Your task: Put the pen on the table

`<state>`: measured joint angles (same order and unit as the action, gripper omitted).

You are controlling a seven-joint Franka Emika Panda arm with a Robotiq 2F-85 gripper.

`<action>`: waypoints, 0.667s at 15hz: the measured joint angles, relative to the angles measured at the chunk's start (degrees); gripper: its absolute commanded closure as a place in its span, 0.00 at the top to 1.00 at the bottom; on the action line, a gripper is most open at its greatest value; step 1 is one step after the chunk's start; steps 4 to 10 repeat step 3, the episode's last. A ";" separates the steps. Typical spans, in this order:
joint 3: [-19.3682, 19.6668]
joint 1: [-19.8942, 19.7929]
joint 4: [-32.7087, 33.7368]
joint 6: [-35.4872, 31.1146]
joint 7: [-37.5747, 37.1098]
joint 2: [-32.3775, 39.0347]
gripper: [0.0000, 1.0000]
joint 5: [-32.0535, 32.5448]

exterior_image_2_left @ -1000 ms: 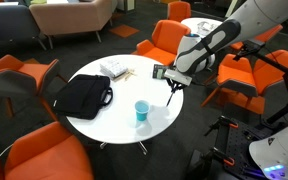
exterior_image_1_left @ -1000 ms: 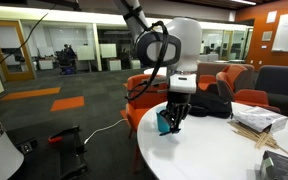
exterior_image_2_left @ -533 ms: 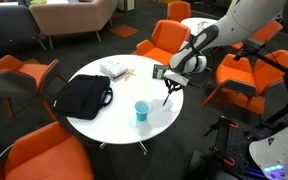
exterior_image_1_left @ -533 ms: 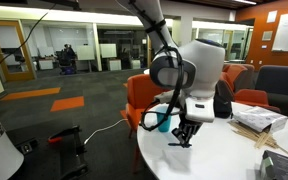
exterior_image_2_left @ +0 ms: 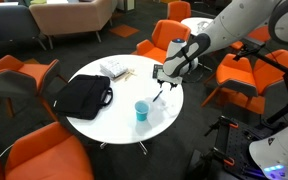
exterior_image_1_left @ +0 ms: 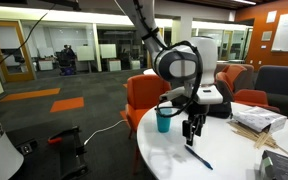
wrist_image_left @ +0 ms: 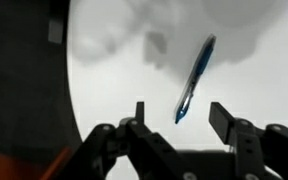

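Note:
The thin blue pen (wrist_image_left: 194,80) shows in the wrist view just beyond my open gripper (wrist_image_left: 181,108), free of both fingers, on the white top of the table (wrist_image_left: 114,60). In an exterior view the pen (exterior_image_1_left: 199,158) is slanted low on the table (exterior_image_1_left: 164,158), right under my gripper (exterior_image_1_left: 192,134), which points downward. From the higher exterior view my gripper (exterior_image_2_left: 162,86) hangs over the table (exterior_image_2_left: 114,125) near its edge, and the pen shows there as a thin dark stroke.
A teal cup (exterior_image_1_left: 164,121) (exterior_image_2_left: 141,110) stands on the table close to the gripper. A black bag (exterior_image_2_left: 84,95) and a white box with sticks (exterior_image_2_left: 115,70) lie further in. Orange chairs (exterior_image_2_left: 164,40) ring the table.
My gripper has moved further in over the table and lowered. Its jaws have opened and the pen has left them, now lying on the top.

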<state>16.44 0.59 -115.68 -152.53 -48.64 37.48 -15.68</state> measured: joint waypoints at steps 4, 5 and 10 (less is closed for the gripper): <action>8.47 10.65 -0.01 4.83 -8.82 -3.07 1.00 12.28; 8.47 10.65 -0.01 4.83 -8.82 -3.07 1.00 12.28; 8.47 10.65 -0.01 4.83 -8.82 -3.07 1.00 12.28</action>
